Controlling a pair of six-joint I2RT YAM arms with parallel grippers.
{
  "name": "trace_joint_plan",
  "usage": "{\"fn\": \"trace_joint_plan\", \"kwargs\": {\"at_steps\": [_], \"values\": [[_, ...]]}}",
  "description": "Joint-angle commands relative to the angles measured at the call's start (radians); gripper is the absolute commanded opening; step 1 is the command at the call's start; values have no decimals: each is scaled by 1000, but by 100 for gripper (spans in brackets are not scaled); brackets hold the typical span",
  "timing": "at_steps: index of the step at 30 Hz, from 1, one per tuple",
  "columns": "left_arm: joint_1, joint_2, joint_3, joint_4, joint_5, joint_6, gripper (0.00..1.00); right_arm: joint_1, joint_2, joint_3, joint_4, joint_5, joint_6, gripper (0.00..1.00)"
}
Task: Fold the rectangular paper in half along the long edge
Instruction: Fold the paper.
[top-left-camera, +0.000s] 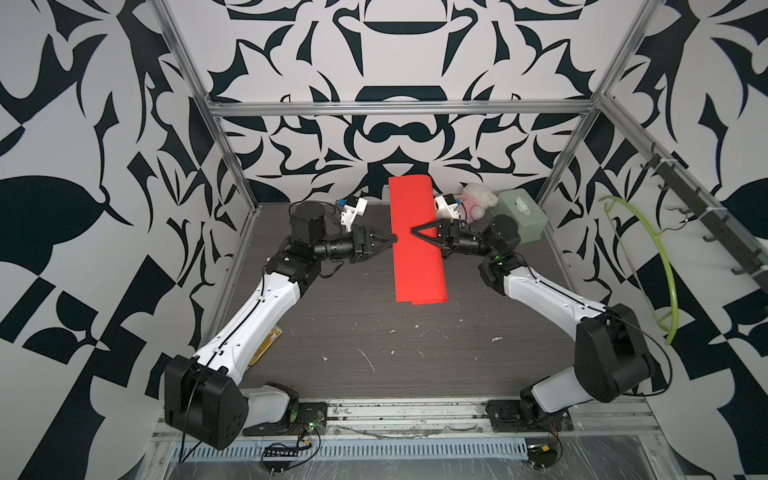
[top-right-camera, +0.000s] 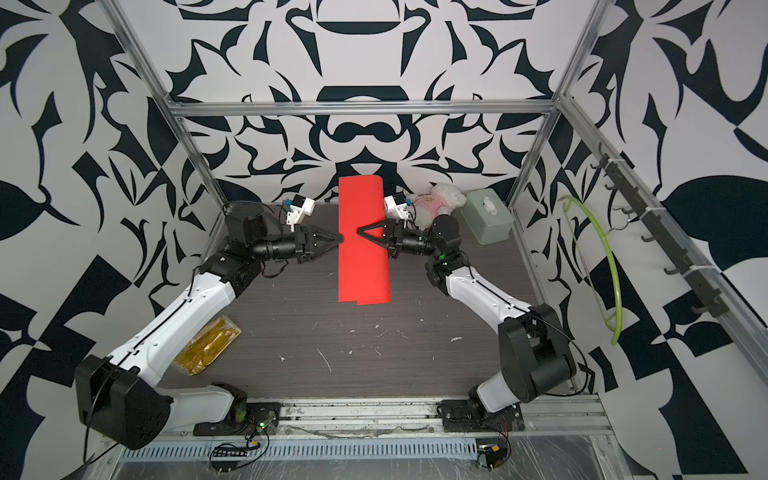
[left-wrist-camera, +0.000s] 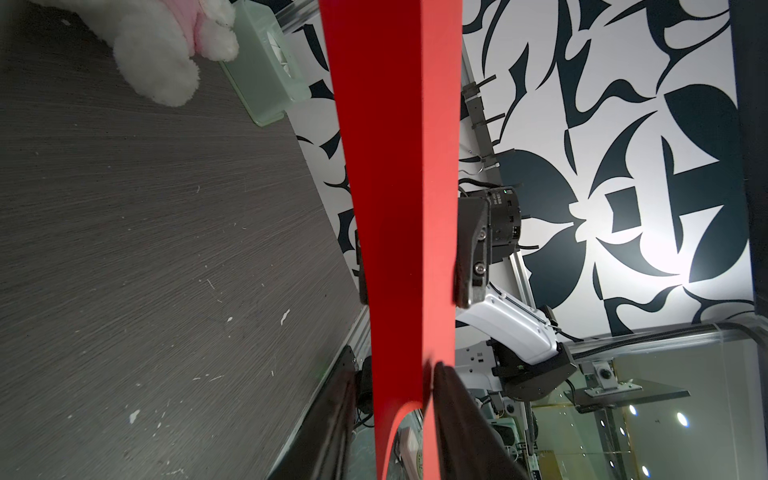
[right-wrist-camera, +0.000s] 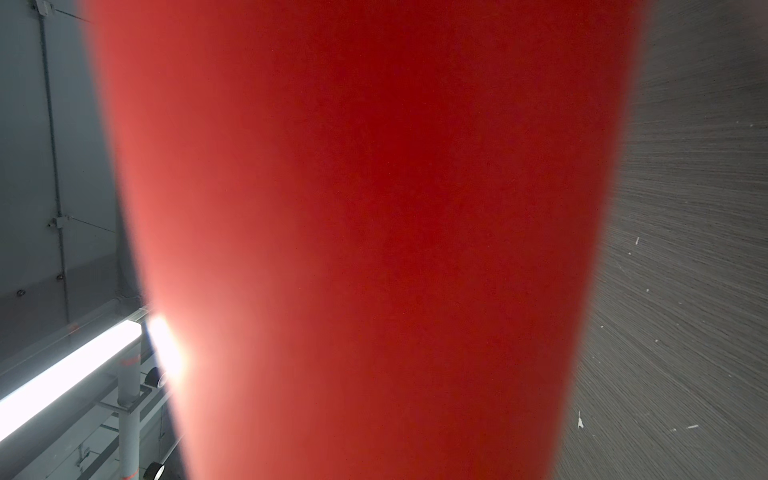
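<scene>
One yellow foil packet (top-right-camera: 208, 345) lies nearest us at the left edge of the dark wood-grain table (top-left-camera: 374, 353). Farther in, we see the rectangular paper (top-left-camera: 417, 266) held clear of the table, doubled over lengthwise. The left gripper (top-left-camera: 395, 239) pinches its left edge with narrow jaws, and the right gripper (top-left-camera: 414, 230) clasps its rounded right side, one finger above and one below. Farthest back, we find a white plush bear (top-left-camera: 482, 193) just beside a pale green tissue box (top-left-camera: 532, 226).

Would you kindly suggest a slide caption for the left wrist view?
Left gripper and right gripper hold the doubled-over rectangular paper above the table, plush bear and green box beyond.
</scene>
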Motion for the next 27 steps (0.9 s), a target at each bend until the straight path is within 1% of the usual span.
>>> {"fn": "trace_joint_plan", "kwargs": {"at_steps": [1, 4, 6, 9, 11, 13, 15, 17, 22, 27], "values": [[-3, -5, 3, 8, 5, 15, 37, 6, -32, 44, 30, -13, -22, 48], [-2, -3, -4, 44, 9, -7, 37, 6, -30, 44, 21, -14, -30, 48], [-2, 1, -5, 64, 12, -20, 34, 6, -29, 42, 15, -12, -35, 48], [-2, 8, -13, 108, 16, -49, 25, 6, -25, 38, 19, -9, -35, 48], [-2, 12, -17, 126, 17, -59, 16, 7, -22, 36, 25, -7, -33, 48], [-2, 15, -19, 135, 16, -64, 12, 7, -20, 35, 27, -5, -32, 48], [-2, 17, -20, 138, 18, -66, 4, 7, -20, 32, 27, -8, -32, 48], [-3, 16, -21, 139, 21, -66, 0, 7, -18, 33, 29, -8, -30, 48], [-3, 20, -18, 134, 20, -66, 0, 7, -17, 36, 55, -9, -13, 49], [-5, 26, -18, 131, 23, -66, 0, 7, -12, 41, 79, -10, 9, 56]]}}
